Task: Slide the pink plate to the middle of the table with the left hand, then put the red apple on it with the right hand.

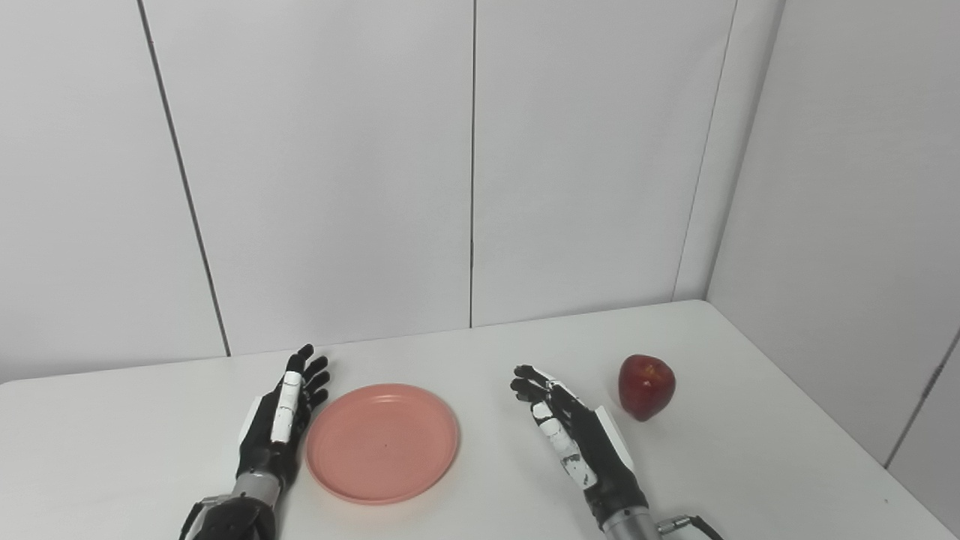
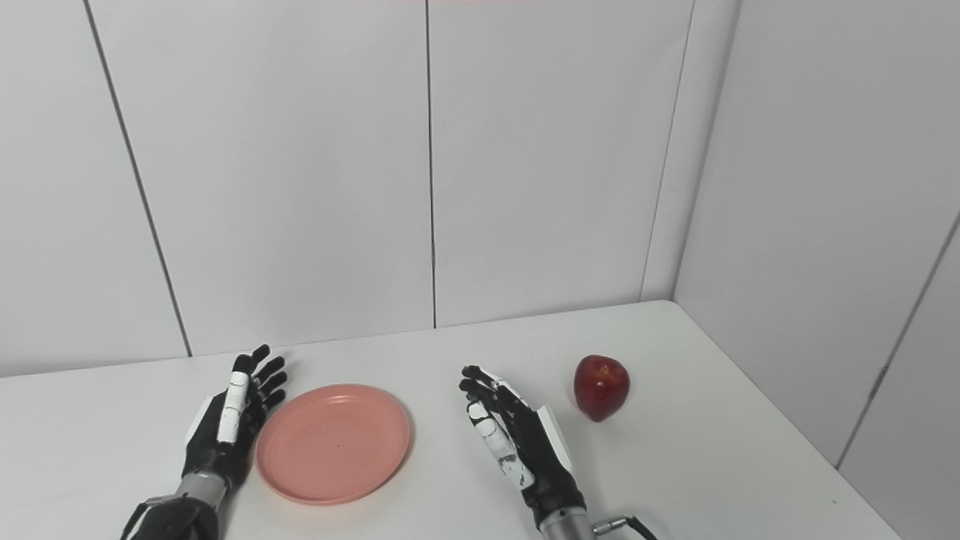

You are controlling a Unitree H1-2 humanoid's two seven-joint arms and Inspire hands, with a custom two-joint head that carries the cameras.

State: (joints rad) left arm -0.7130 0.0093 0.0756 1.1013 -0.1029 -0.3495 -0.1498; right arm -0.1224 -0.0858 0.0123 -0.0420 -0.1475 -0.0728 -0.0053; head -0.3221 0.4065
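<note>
**Plate beside the left hand, apple waiting lower right**

Table (image 1: 750, 480) filled the lower third of the frame, white and bare apart from the task's things. Next in size, the pink plate (image 1: 382, 442) lay flat, lower left of centre, so judging by that it had not yet reached the middle. Left hand (image 1: 281, 420) stood just beside the plate's left rim, on edge, fingers apart and pointing away from the robot, holding nothing; whether it touched the rim could not be told. No push toward the right of the frame was under way, and this hand was plainly the nearer one. Right hand (image 1: 570, 435) hovered between plate and apple, open and empty too. Smallest, the red apple (image 1: 646, 386) sat upright, lower right, just to the right of that hand.
</note>
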